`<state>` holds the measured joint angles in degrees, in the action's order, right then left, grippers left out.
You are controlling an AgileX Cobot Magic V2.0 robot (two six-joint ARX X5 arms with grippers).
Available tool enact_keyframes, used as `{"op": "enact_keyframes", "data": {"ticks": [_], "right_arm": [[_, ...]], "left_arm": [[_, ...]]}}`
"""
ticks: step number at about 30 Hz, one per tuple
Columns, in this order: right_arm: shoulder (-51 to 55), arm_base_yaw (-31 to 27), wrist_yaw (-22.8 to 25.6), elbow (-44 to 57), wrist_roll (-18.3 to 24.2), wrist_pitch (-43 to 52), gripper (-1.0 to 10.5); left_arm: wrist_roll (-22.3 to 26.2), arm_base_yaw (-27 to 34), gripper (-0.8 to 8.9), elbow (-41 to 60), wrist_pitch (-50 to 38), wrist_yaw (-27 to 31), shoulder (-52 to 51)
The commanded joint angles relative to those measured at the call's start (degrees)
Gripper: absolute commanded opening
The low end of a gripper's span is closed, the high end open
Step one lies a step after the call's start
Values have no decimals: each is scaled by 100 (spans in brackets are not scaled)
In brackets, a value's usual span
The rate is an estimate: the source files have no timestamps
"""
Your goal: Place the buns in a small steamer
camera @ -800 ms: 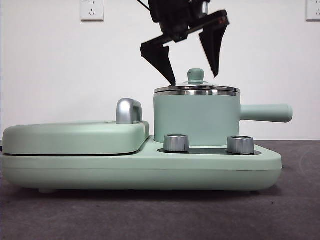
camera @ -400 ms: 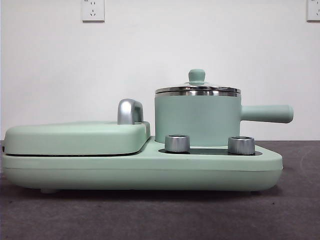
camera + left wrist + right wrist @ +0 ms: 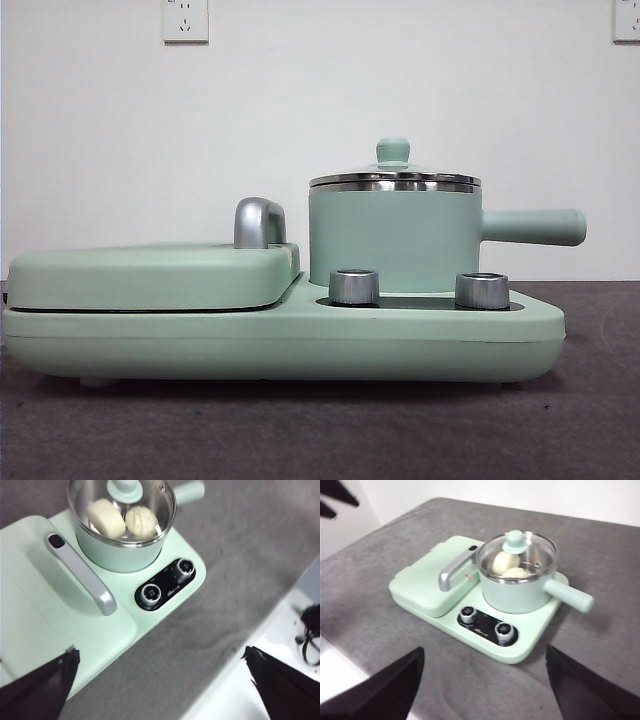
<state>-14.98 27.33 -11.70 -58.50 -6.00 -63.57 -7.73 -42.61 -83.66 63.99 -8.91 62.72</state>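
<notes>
Task looks done: both buns inside the steamer (image 3: 394, 236), seen through the glass lid (image 3: 121, 511) – plain bun (image 3: 105, 518) and ribbed bun (image 3: 141, 522) side by side, touching or nearly so. Lid seated on the steel rim, green knob (image 3: 393, 151) on top. Steamer standing on the cooker base (image 3: 285, 340), beside the closed griddle (image 3: 150, 275) with its silver handle (image 3: 80, 572); two dials (image 3: 485, 622) in front of the pot.

Left tool (image 3: 160, 680) wide, holding nothing, high above the counter (image 3: 240, 560) and off to one side of the base. Right tool (image 3: 485, 680) wide too, empty, high above the counter's near part, with the whole cooker in sight. Neither one visible from the front.

Judged step: retreat after closing up. Next move probably calls for nothing more than parking both arms; no grasp needed.

Open room: bare grey counter all round the base, plenty on the pot handle's (image 3: 532, 226) side and in front. Counter edge close under the left tool, white floor beyond it. Pot handle jutting outward past the base – the one thing to steer clear of on any low pass
</notes>
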Motion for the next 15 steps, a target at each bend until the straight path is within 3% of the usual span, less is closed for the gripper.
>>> {"op": "enact_keyframes", "data": {"ticks": [1, 4, 6, 7, 8, 15], "right_arm": [[-26, 28, -254, 81, 66, 214, 383], [-26, 28, -498, 280, 68, 417, 350], [-26, 28, -514, 387, 66, 463, 152], [-26, 28, -520, 442, 68, 466, 8], [-26, 28, -522, 514, 74, 494, 21], [-24, 26, -238, 715, 70, 507, 21]], "left_arm": [[-544, -39, 580, 1191, -883, 13, -728], [-953, -39, 480, 2190, -1565, 168, -1453], [-1211, -39, 187, 2719, -1880, 273, -1871], [-1268, -39, -17, 2944, -1996, 275, -2063], [-1314, -39, 35, 3139, -2074, 306, -2236], [-1296, -39, 7, 3528, -1834, 612, -2726]]}}
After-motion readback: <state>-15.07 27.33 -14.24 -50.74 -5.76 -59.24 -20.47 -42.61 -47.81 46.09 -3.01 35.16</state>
